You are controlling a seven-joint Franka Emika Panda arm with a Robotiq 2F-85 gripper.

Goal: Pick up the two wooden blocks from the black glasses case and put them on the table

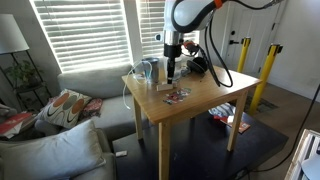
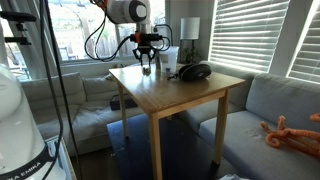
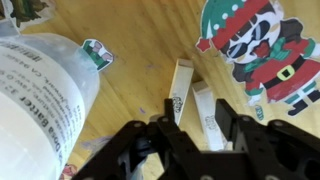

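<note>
Two slim, pale wooden blocks (image 3: 181,88) lie flat, just beside each other, on the smooth tan table (image 3: 140,60). The domed black glasses case (image 2: 193,72) rests near a table edge, apart from them.

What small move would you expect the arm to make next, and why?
I'd guess it should ease slightly up. In the wrist view the two pale wooden blocks sit between the black fingers over the bare tan wooden table, beside a colourful elf sticker. They seem to rest on it already.
</note>
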